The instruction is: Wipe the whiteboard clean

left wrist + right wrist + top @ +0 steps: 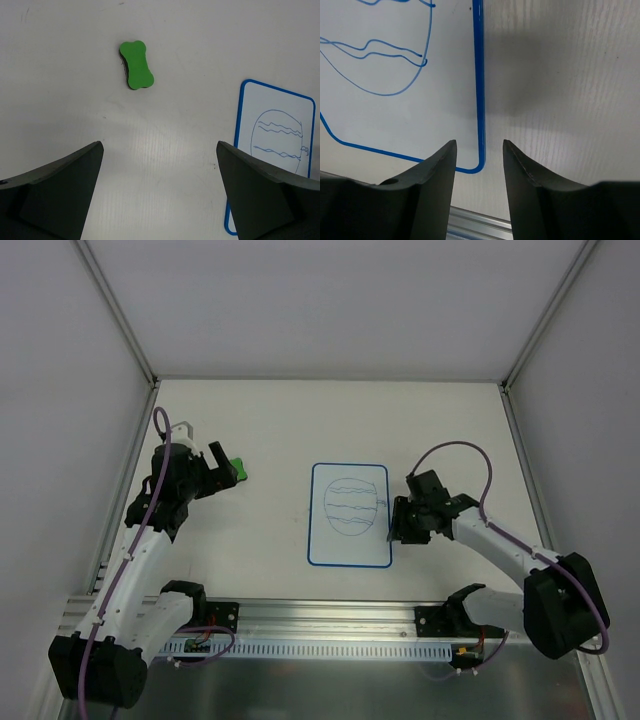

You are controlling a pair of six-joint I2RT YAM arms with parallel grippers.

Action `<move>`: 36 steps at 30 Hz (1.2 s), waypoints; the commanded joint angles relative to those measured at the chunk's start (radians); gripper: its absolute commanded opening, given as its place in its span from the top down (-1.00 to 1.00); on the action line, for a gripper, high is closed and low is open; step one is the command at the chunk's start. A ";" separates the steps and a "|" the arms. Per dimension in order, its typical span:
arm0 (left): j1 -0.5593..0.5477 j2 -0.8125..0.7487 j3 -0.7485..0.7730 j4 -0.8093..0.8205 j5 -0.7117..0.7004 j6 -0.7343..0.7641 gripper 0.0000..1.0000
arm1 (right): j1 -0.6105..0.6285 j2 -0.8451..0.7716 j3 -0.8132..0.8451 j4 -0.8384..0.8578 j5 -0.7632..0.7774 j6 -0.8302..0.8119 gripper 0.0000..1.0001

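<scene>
The right tool (479, 145) is standing partly open, its two dark fingers set a narrow gap apart and holding nothing between them. It is straddling the right-hand blue border of the whiteboard (340, 545), close to the rounded corner nearest the arm bases. One finger is hanging over the white surface just inside the border. The other is hanging over the bare table (270, 430) just outside it. The border line is showing through the gap. Whether the fingertips are touching the board cannot be told from these views.

The left tool (159, 147) is gaping as wide as it goes and is carrying nothing. It is hovering over the table well to the left of the whiteboard. A green bone-shaped eraser (136, 65) is lying flat on the table just beyond its fingertips, not between them and not touching them. It too is sitting well left of the whiteboard.

The whiteboard is lying flat at the middle of the table, with its long sides running away from the arm bases. It is bearing a blue scribble (349, 508), a circle crossed by wavy lines, which is filling the upper part of the surface. In the left wrist view the whiteboard is showing off to the right of that tool.
</scene>
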 commanded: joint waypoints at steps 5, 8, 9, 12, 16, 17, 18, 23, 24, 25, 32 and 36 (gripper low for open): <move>-0.008 -0.005 -0.007 0.018 0.010 -0.022 -0.97 | -0.021 0.107 0.047 0.078 -0.054 0.037 0.28; -0.008 -0.008 -0.013 0.017 0.010 -0.023 -0.97 | -0.021 0.161 0.076 0.079 -0.056 0.031 0.44; -0.008 -0.008 -0.016 0.017 0.010 -0.022 -0.97 | -0.021 0.179 0.084 0.079 -0.054 0.028 0.49; -0.008 -0.003 -0.019 0.018 0.010 -0.016 -0.97 | -0.021 0.205 0.110 0.082 -0.053 0.011 0.59; -0.008 0.014 -0.010 0.018 -0.012 -0.020 -0.97 | -0.021 0.294 0.171 0.082 -0.062 -0.033 0.76; -0.008 0.017 -0.010 0.018 -0.010 -0.022 -0.97 | -0.021 0.311 0.188 0.081 -0.064 -0.046 0.78; -0.008 0.030 -0.008 0.018 -0.009 -0.025 -0.97 | -0.021 0.326 0.218 0.081 -0.055 -0.067 0.82; -0.008 0.069 0.000 0.018 -0.045 -0.019 -0.97 | -0.024 0.415 0.315 0.079 -0.039 -0.145 0.89; -0.008 0.087 0.006 0.017 -0.055 -0.016 -0.97 | -0.030 0.438 0.329 0.079 -0.038 -0.156 0.91; -0.008 0.099 0.012 0.018 -0.062 -0.017 -0.98 | -0.033 0.447 0.361 0.079 -0.039 -0.178 0.91; -0.008 0.256 0.128 0.017 -0.114 -0.019 -0.97 | -0.043 0.495 0.479 0.078 -0.056 -0.235 0.79; -0.008 0.395 0.190 0.018 -0.144 -0.019 -0.98 | -0.043 0.448 0.466 0.078 -0.093 -0.230 0.30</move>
